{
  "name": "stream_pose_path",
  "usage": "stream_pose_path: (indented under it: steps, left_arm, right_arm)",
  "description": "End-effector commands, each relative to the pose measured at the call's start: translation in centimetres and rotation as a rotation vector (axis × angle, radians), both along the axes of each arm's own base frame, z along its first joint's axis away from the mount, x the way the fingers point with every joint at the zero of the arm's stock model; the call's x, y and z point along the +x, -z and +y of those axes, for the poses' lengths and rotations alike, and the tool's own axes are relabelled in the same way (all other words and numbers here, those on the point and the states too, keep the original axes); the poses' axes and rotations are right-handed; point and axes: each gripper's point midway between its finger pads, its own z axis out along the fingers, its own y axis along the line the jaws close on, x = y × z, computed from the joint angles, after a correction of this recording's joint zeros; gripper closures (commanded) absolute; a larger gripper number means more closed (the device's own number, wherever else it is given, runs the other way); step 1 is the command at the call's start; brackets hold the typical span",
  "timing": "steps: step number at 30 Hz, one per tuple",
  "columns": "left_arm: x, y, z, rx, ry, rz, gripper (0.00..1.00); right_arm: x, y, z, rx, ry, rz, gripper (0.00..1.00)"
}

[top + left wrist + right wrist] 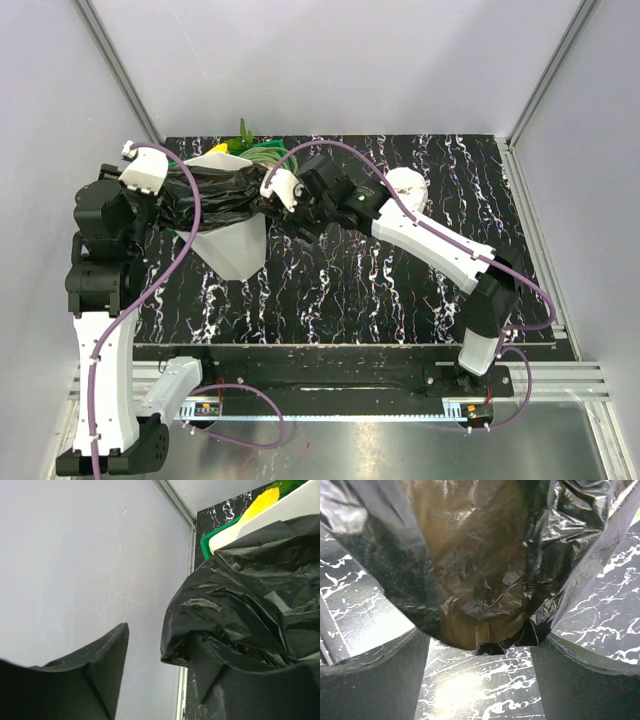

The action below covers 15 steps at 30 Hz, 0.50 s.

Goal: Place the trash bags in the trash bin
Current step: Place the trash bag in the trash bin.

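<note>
While the black trash bag [215, 195] lies bunched over the mouth of the white trash bin [235, 252], the left gripper [162, 647] gapes at its left edge and the right gripper [480, 645], jaws spread wide, straddles its right end unclamped.

White arms [430, 238] carry black joints [100, 215], black fingers [370, 680] — purple cables [196, 212].

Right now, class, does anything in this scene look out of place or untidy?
The trash bag lies crumpled across the rim of the trash bin, one end spilling outside it rather than tucked in.
</note>
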Motion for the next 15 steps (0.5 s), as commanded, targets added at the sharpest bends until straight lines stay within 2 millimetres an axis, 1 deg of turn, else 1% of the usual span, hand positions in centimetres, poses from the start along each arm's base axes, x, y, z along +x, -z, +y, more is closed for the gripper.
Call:
stream_pose_path:
  steps: [1, 2, 4, 5, 6, 10, 11, 15]
  left_arm:
    - [0.2, -1.2, 0.9, 0.015, -0.051, -0.064, 0.51]
    - [0.2, -1.2, 0.9, 0.011, -0.049, -0.062, 0.58]
    - [-0.1, -1.4, 0.5, 0.0, -0.033, -0.06, 0.7]
    - [-0.2, -1.4, 0.2, -0.009, -0.014, -0.054, 0.77]
    - [-0.5, -1.6, 0.0, -0.018, -0.007, -0.051, 0.8]
    - [-1.2, -2.4, -1.6, -0.07, 0.069, -0.046, 0.98]
    - [-1.5, -2.8, -2.0, -0.083, 0.09, -0.045, 1.0]
    - [-2.4, -3.5, -3.4, -0.13, 0.155, -0.039, 1.0]
  right_arm:
    - [1.6, -4.2, -1.3, 0.024, 0.048, -0.172, 0.17]
    - [1.5, -4.4, -1.5, 0.021, 0.048, -0.179, 0.17]
    - [1.2, -5.4, -1.7, 0.036, 0.042, -0.188, 0.16]
    - [1.1, -5.9, -1.8, 0.041, 0.039, -0.189, 0.16]
    - [0.9, -6.6, -1.7, 0.052, 0.031, -0.189, 0.15]
    - [-0.6, -9.3, -1.4, 0.099, -0.024, -0.157, 0.14]
    - [-1.1, -10.0, -1.2, 0.114, -0.049, -0.146, 0.14]
    - [-3.1, -12.1, -0.5, 0.152, -0.152, -0.109, 0.14]
